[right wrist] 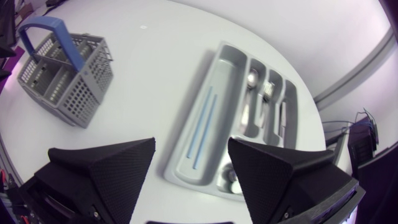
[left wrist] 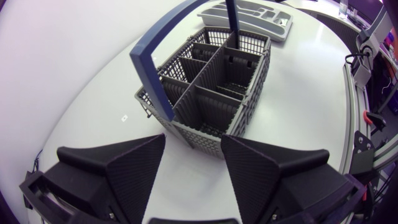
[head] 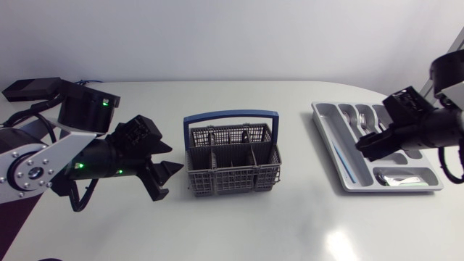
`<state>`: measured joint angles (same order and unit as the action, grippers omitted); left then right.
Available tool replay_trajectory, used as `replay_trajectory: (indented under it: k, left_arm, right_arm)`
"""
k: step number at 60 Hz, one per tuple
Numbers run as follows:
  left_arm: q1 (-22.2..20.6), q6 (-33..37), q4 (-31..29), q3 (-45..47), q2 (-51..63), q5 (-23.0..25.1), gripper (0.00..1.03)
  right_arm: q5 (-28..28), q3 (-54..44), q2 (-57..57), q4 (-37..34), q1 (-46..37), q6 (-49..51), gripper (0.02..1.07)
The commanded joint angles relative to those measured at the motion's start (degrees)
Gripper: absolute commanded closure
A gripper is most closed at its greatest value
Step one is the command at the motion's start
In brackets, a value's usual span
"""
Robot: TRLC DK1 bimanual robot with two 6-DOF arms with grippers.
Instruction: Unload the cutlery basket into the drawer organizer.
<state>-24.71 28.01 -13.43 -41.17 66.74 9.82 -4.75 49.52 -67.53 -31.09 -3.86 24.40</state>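
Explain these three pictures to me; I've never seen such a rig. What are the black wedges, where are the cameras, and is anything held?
This is a robot with two arms at a white table. One picture looks down from above. The other two come from cameras on each arm's wrist, so the black wedges at their lower edge are that arm's gripper fingers. The left gripper is beside a grey cutlery basket with a blue handle; its visible compartments look empty. The right gripper hangs over a grey drawer organizer holding cutlery and two thin blue sticks. Both grippers are open and hold nothing.
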Motion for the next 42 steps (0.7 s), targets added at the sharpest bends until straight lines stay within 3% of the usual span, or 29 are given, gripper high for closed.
replay_trajectory:
  k: [1,20,42]
  left_arm:
    - [1.77,-1.29,-0.54,0.74,1.2,0.37,0.39]
    - [1.07,-1.03,-0.63,1.53,5.15,1.07,0.39]
    - [1.59,0.12,4.73,-0.4,12.71,1.07,0.39]
  right_arm:
    - [-0.26,-1.35,-1.29,0.95,6.32,-5.59,0.2]
    - [-0.17,1.55,-13.42,6.66,21.79,-15.44,0.2]
    - [1.59,4.89,-20.54,8.15,29.08,-19.57,0.2]
